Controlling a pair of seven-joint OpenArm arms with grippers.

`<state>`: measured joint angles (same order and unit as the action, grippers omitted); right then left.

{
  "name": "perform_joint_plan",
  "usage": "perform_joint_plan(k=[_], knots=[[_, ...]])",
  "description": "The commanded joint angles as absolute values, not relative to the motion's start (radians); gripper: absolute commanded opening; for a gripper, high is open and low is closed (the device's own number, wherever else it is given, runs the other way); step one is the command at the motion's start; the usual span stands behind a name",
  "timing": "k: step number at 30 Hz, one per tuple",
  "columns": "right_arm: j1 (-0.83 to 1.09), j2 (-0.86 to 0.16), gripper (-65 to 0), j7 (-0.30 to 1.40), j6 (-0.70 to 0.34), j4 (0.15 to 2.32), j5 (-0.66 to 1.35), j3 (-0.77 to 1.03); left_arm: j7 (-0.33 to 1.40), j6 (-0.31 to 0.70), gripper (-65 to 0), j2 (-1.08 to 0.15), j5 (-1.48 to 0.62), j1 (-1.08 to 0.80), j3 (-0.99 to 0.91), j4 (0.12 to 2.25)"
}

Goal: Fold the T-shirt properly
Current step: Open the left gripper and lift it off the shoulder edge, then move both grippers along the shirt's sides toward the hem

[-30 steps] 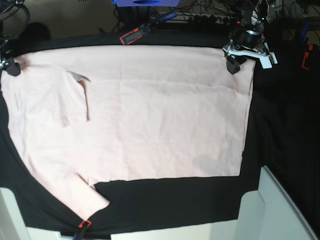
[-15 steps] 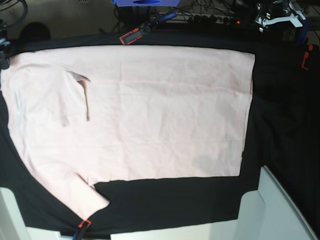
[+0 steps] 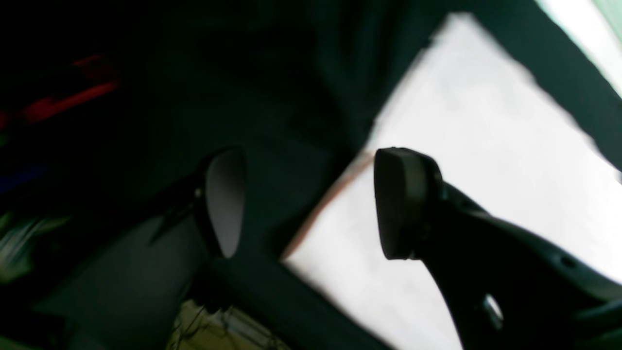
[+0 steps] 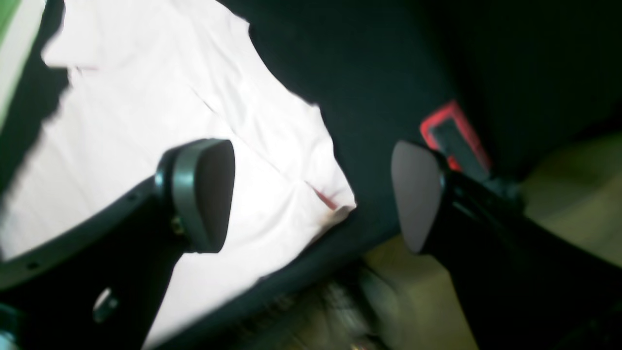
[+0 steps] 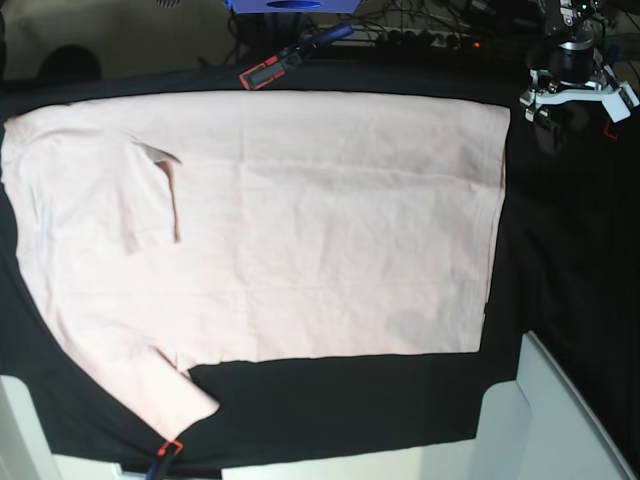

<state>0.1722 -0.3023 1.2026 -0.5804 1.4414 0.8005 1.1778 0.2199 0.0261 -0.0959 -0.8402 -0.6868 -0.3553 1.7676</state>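
The T-shirt (image 5: 280,230) lies flat on the black cloth (image 5: 560,260). Red clamps (image 5: 262,72) sit beyond its far edge. Both claws, left (image 3: 306,204) and right (image 4: 311,194), gape empty off its corners.

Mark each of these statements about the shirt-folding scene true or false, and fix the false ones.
1. The T-shirt lies spread on the black table cloth. True.
2. The left gripper is clamped on the shirt's hem. False: its jaws stand apart with nothing between them, off past the shirt's corner.
3. The right gripper is open and holds nothing. True.
4. One sleeve is folded in over the body of the shirt. True: it lies on the base view's left part.
5. The shirt is already folded into a small square. False: it covers most of the cloth.
6. A red and black clamp sits at the table's far edge. True.
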Motion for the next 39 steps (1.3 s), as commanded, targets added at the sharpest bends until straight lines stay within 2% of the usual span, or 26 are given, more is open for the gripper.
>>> perform_joint_plan(k=[1,5,8,13,16,20,24,32,39], knots=[[0.159,-0.343,-16.5,1.179,-0.587,1.466,0.828,1.139,0.2,0.027,-24.9,-0.119,-0.843,-0.694,-0.338,1.788],[0.116,-0.404,-16.5,1.171,-0.587,1.461,0.826,1.009,0.2,0.025,-24.9,-0.171,-0.842,-0.644,-0.275,1.794],[0.093,-0.44,-16.5,1.099,-0.585,1.46,0.806,0.877,0.2,0.025,-24.9,-0.217,-0.842,-0.605,-0.24,1.794],[0.019,-0.469,-16.4,0.949,-0.585,1.46,0.575,0.627,0.203,0.024,-24.9,-0.334,-0.777,-0.521,-0.139,1.793],[-0.027,-0.466,-16.3,0.886,-0.585,1.434,0.421,0.515,0.314,-0.004,-24.9,-0.358,-0.642,-0.452,-0.094,1.793],[-0.125,-0.466,-16.3,0.769,-0.585,1.257,0.302,0.433,0.522,-0.005,-24.9,-0.328,-0.552,-0.341,-0.094,1.782],[-0.226,-0.484,-16.3,0.694,-0.588,1.029,0.259,0.403,0.63,-0.005,-24.9,-0.328,-0.521,-0.254,-0.094,1.751],[-0.329,-0.542,-16.3,0.493,-0.59,0.816,0.228,0.217,0.757,-0.005,-24.9,-0.331,-0.516,-0.154,-0.094,1.732],[-0.498,-0.549,-16.3,0.446,-0.588,0.57,0.228,0.143,0.76,-0.005,-24.9,-0.328,-0.521,-0.137,-0.094,1.652]])
